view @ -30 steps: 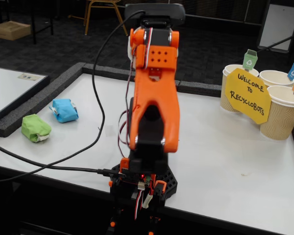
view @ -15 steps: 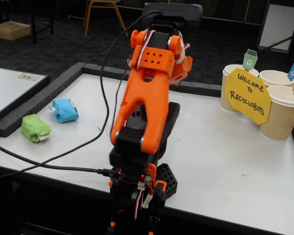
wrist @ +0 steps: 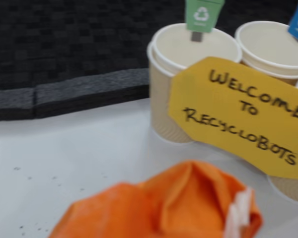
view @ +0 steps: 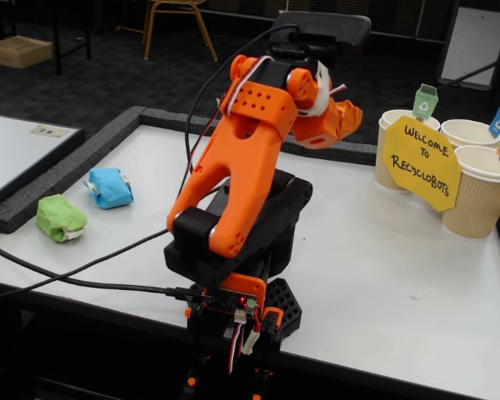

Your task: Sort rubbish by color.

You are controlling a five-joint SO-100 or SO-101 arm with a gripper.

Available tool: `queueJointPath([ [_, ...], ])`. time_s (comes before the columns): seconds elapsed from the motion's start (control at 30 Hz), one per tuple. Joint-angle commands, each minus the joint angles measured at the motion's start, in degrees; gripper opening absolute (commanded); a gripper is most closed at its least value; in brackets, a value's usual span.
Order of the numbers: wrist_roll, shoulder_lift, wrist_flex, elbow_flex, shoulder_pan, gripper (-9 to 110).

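The orange wad (view: 343,115) is held in my gripper (view: 329,117), lifted well above the white table and left of the cups in the fixed view. In the wrist view it fills the bottom edge (wrist: 179,208), with a bit of white on its right, and my fingers are hidden behind it. The green wad (view: 61,218) and the blue wad (view: 110,187) lie on the table's far left, close together and far from the gripper.
Three beige cups stand at the right: green-flagged (view: 396,146) (wrist: 188,54), blue-flagged (view: 471,133) (wrist: 273,44), orange-flagged (view: 483,196). The yellow sign (view: 421,162) (wrist: 243,114) leans in front of them. A grey foam border (wrist: 64,96) edges the table.
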Motion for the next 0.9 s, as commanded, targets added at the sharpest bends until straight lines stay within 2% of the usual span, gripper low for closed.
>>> queueJointPath([
  [0.0, 3.4, 0.2, -2.0, -1.1, 1.8, 0],
  [0.4, 13.2, 0.2, -2.5, 1.1, -1.7, 0],
  [0.7, 17.1, 0.2, -4.8, 3.4, -0.5, 0],
  [0.87, 17.5, 0.2, -8.3, 6.2, 4.0, 0],
])
